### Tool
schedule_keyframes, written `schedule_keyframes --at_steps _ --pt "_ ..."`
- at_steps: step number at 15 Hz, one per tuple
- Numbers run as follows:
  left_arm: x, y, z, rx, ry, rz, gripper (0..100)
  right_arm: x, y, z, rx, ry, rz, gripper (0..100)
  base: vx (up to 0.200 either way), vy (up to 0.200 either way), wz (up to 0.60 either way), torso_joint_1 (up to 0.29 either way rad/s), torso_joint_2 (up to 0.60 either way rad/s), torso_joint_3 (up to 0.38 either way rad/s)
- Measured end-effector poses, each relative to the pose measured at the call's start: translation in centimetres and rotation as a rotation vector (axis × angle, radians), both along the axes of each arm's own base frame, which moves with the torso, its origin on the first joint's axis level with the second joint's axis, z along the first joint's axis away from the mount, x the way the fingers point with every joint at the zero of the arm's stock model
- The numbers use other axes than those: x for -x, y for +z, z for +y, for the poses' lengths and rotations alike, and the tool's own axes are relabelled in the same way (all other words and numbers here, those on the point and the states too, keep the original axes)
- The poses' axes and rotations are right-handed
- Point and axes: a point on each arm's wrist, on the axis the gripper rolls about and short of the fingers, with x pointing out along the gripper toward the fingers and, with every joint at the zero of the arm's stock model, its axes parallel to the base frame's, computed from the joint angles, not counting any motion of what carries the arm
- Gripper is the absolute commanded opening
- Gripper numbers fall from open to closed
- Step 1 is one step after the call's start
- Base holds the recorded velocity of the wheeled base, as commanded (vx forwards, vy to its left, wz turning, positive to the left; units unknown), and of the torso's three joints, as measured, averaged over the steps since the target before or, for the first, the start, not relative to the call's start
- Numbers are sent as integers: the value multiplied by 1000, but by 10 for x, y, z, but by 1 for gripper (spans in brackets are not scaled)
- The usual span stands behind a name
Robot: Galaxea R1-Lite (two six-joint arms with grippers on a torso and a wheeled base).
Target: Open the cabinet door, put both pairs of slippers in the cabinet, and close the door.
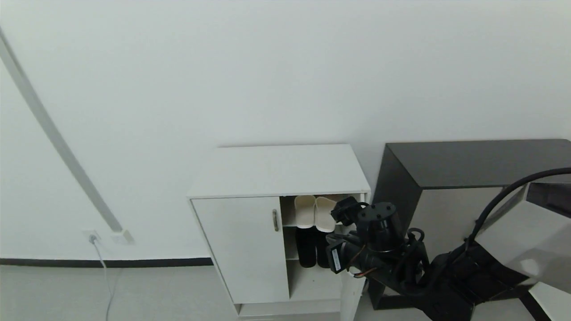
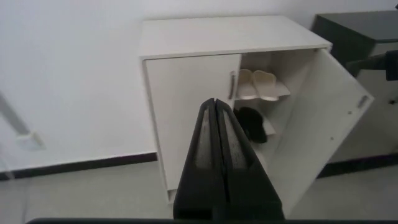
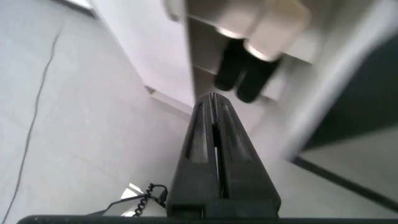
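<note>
The right gripper (image 3: 213, 96), clenched empty, hangs close to the white slippers (image 1: 314, 213) and black slippers (image 1: 312, 252) shelved in the open cabinet (image 1: 276, 171). The left gripper (image 2: 215, 101), also clenched empty, faces them.

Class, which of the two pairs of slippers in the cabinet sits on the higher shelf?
The cream pair. The black pair stands one level below it.

Cabinet (image 1: 276, 171): cream slippers (image 1: 314, 213) on upper shelf (image 1: 288, 224); black slippers (image 1: 308, 247) apparently on middle shelf (image 1: 291, 258).
</note>
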Motion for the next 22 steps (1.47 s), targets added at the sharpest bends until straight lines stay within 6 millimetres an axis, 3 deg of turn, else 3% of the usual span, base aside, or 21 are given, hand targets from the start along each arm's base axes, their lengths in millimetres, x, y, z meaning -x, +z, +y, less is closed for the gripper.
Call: schedule_keyframes --at_steps 5,9,14,18,22 --pt "0 0 0 0 0 0 0 -7 3 -16 45 -44 -39 0 0 0 0 0 0 0" --pt "0 0 0 0 0 0 0 -23 5 -50 131 -185 -56 0 0 0 0 0 0 0" --pt "0 0 0 0 0 0 0 -28 -13 -91 241 -262 0 0 0 0 0 0 0 0" --pt "0 0 0 0 0 0 0 -29 -33 -97 285 -270 57 0 0 0 0 0 0 0" --pt "0 0 0 0 0 0 0 -39 -49 -90 278 -253 75 0 0 0 0 0 0 0"
